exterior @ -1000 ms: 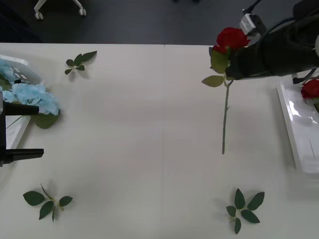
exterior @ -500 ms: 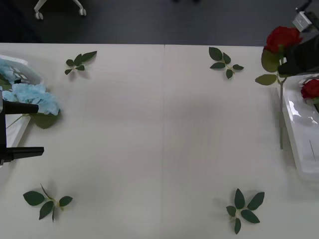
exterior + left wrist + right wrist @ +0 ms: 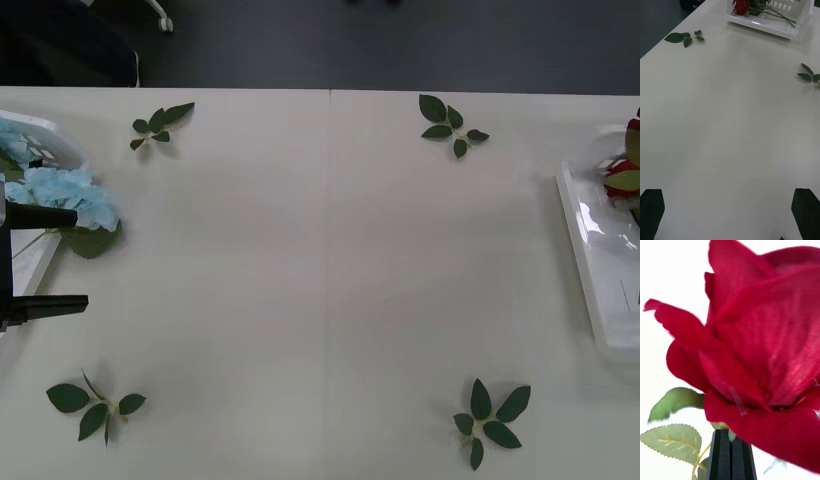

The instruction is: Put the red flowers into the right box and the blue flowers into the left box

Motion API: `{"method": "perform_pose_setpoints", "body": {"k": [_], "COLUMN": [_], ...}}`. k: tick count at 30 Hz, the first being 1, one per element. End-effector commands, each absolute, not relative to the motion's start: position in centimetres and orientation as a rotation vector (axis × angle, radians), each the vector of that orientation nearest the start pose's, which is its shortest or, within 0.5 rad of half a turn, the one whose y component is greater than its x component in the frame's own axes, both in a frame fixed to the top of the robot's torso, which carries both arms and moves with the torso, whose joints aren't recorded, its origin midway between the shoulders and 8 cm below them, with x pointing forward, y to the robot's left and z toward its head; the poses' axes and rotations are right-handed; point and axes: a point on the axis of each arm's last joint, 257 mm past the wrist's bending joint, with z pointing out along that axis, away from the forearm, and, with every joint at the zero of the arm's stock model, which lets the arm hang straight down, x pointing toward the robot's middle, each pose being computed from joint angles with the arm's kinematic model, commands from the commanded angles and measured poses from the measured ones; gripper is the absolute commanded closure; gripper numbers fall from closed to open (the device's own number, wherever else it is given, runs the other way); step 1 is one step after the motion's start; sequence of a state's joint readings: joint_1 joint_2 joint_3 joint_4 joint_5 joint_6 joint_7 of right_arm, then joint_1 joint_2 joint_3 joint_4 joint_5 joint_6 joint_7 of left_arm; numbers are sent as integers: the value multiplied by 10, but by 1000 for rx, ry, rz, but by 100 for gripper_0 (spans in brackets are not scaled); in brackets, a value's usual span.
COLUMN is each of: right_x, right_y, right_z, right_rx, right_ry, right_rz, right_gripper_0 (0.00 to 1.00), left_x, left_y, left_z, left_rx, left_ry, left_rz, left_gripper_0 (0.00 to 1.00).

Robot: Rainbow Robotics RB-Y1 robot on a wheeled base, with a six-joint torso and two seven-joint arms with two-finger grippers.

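Red flowers (image 3: 763,352): carrying the last one, black fingers (image 3: 732,459) pinched shut on its stem, over the right box (image 3: 590,270). Next, judging: lowering, then releasing beside the rose already inside. Left gripper (image 3: 730,215) waiting wide open, empty, by the left box (image 3: 40,140).

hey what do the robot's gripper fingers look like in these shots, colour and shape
Both grippers have black fingers. The left gripper shows two flat, blunt-ended black fingers; in the front view they are slim black bars. The right gripper shows two narrow black fingers with lengthwise grooves. No cables or markings are visible.
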State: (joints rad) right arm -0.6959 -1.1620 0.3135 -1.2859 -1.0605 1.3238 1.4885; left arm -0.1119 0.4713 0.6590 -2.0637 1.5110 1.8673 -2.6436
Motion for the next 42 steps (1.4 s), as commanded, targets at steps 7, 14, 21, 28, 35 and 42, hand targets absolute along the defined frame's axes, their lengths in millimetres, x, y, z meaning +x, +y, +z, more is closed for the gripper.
{"method": "perform_pose_setpoints", "body": {"k": [7,14,21,28,35,42], "right_x": [519,504,493,494,506,509], "right_y": [-578,-621,-624,-625,-616,-615], "right_z": [-120,-143,-178,-189,-191,-189], "right_rx": [59,34,12,-13,-33,-42], "right_ry": [2573,2546,2570,2560,2524,2511], "right_rz": [-522,-702,-705,-736,-705,-703], "right_gripper_0": [100,100,100,100,55,38], "left_x": [346,346,346,346,346,346], "left_y": [255,255,255,255,255,255], "left_z": [-110,-110,-110,-110,-110,-110], "left_rx": [1397,1397,1397,1397,1397,1397], "left_ry": [1651,1651,1651,1651,1651,1651], "left_rz": [-358,-358,-358,-358,-358,-358], "left_gripper_0": [0,0,0,0,0,0]}}
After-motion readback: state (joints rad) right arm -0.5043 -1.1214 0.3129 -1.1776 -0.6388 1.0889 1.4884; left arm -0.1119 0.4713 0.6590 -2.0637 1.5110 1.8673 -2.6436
